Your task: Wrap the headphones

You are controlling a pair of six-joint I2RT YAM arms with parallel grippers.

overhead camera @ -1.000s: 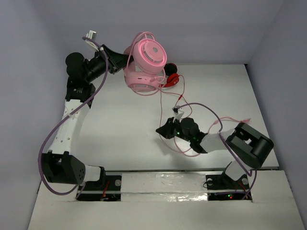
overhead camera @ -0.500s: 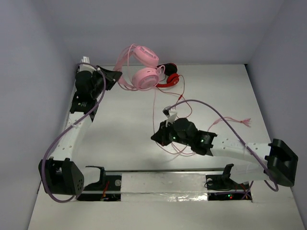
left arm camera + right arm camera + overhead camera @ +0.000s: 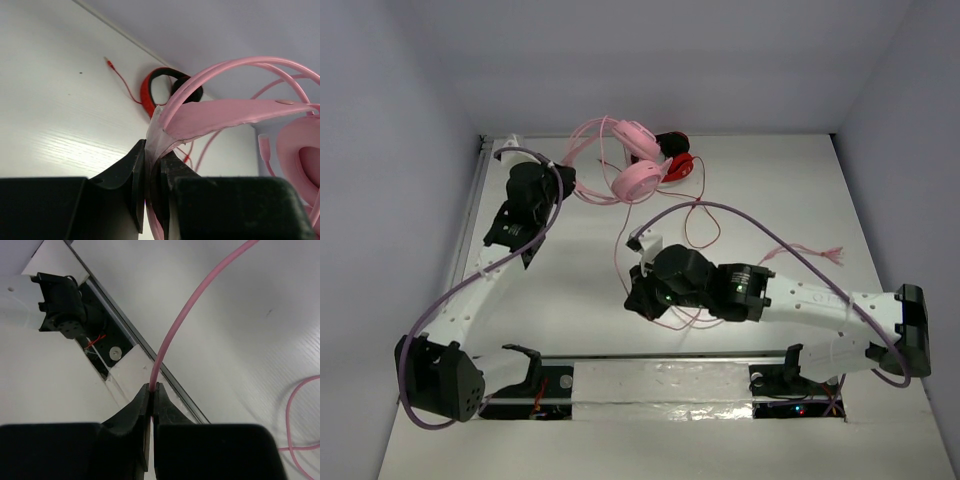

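View from above: the left gripper (image 3: 563, 180) is clamped shut on the headband (image 3: 235, 112) of the pink headphones (image 3: 632, 160), at the far left of the white table (image 3: 560, 290). A second ago the headphones were lifted high toward the camera and looked large. Half a second ago they were lower. Now they are lower again and look smaller, close to the table's far edge. Whether an ear cup touches the table cannot be told. The left arm, bent upward before, now lies stretched along the left side of the table.

The headphones sit just beside a smaller red-and-black pair (image 3: 675, 160), which lies at the far edge where it lay before. Its thin red cable (image 3: 698, 215) trails across the table toward the middle.

The left wrist view shows the two black fingers pressed tight on the flat pink band, with thin pink arcs of the frame rising above it.

The right gripper (image 3: 636, 298) has shifted left and nearer to the arm bases since half a second ago, and its arm now reaches out flatter across the table. Its fingers are pinched narrow on the thin pink cable (image 3: 195, 300). The cable runs from the headphones down across the table to this gripper. More pink cable lies in loose loops on the table under the right arm.
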